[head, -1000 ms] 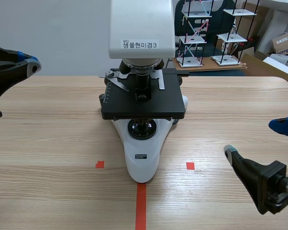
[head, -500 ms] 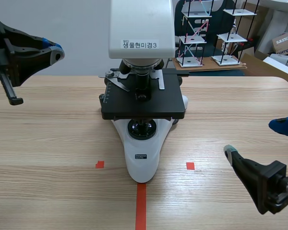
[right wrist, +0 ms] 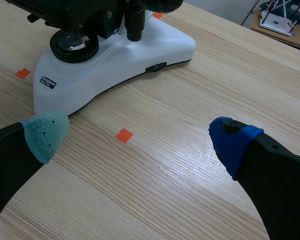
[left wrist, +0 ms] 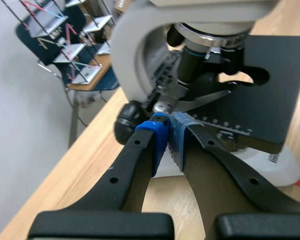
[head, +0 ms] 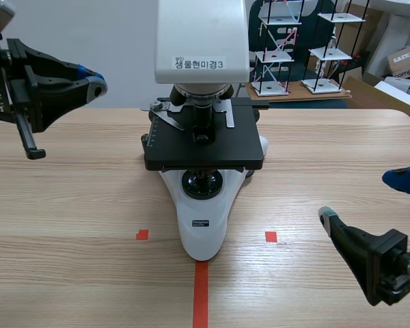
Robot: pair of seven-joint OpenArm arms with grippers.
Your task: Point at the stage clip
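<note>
A white microscope (head: 202,65) with a black stage (head: 205,143) stands mid-table. Its silver stage clip (head: 165,115) lies on the stage's rear left, and a second metal strip (head: 230,117) lies at the rear right. My left gripper (head: 96,80) hovers shut at the upper left, raised off the table, its tip aimed toward the microscope and still well to the left of it. In the left wrist view the closed pads (left wrist: 169,125) sit just short of the stage clip (left wrist: 202,99). My right gripper (head: 365,198) rests open at the lower right, with bare table between its fingers (right wrist: 140,136).
Wire-frame models (head: 277,48) and cardboard boxes (head: 406,61) stand behind the table's far edge. Orange tape marks (head: 201,294) lie in front of the microscope base (right wrist: 115,55). Open table spreads on both sides of the microscope.
My left arm has risen and moved right toward the microscope, gripper shut throughout. The right arm and the microscope have not moved.
</note>
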